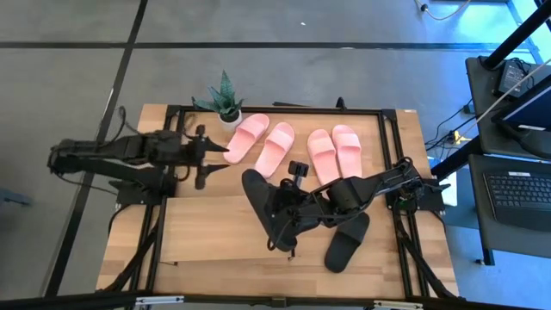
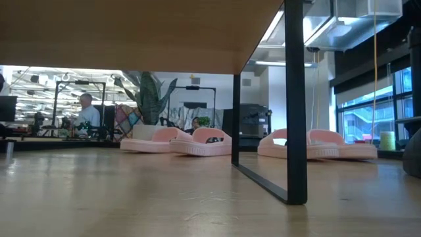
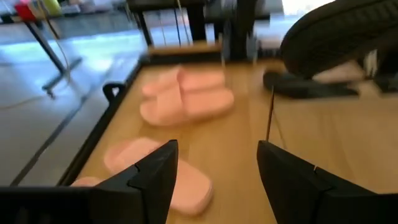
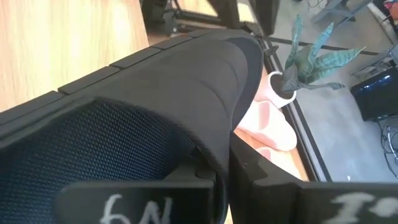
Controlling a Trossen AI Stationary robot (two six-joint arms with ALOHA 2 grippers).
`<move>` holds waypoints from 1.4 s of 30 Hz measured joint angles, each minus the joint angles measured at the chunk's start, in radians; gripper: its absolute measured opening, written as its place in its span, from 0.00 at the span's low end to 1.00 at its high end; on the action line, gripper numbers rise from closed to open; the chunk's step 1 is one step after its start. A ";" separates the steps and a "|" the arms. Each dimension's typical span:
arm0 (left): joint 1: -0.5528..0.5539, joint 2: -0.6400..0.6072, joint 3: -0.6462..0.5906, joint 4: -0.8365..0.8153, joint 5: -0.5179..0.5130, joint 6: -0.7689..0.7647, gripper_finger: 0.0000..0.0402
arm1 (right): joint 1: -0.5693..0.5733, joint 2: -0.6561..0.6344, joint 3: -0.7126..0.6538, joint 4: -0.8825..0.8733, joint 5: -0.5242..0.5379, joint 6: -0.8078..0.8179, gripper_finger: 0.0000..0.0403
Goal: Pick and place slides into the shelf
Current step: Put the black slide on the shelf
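The right gripper point(image 1: 277, 226), low centre, is carrying a black slide point(image 1: 258, 200) pinched tight and should be holding it out for the other gripper to take, while the left gripper point(image 1: 209, 155), upper left, is hovering empty, jaws wide.

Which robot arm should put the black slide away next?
Probably the left, taking it from the right. The right hand is already shut on a black slide. The left hand is open and empty by the pink slides.

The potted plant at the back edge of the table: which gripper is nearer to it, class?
Left. The left gripper hangs open just in front of the potted plant, beside the pink slides. The right gripper is farther toward the front, shut on a black slide.
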 joint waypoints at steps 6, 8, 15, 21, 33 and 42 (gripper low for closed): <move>-0.096 0.192 0.311 -0.283 -0.037 0.005 0.52 | -0.003 0.000 -0.001 -0.032 -0.010 0.001 0.03; -0.138 0.248 0.383 -0.344 -0.060 0.005 0.52 | -0.003 0.000 -0.001 -0.032 -0.010 0.001 0.03; -0.284 0.420 0.571 -0.466 -0.203 0.059 0.52 | -0.011 0.000 -0.001 -0.032 -0.016 0.001 0.03; -0.347 0.543 0.650 -0.540 -0.318 0.041 0.52 | -0.016 0.000 -0.001 -0.032 -0.017 0.001 0.03; -0.421 0.643 0.723 -0.549 -0.453 0.035 0.52 | -0.016 0.003 -0.001 -0.032 -0.077 0.004 0.03; -0.445 0.644 0.742 -0.569 -0.493 0.034 0.52 | -0.018 0.003 -0.005 -0.018 -0.083 -0.018 0.03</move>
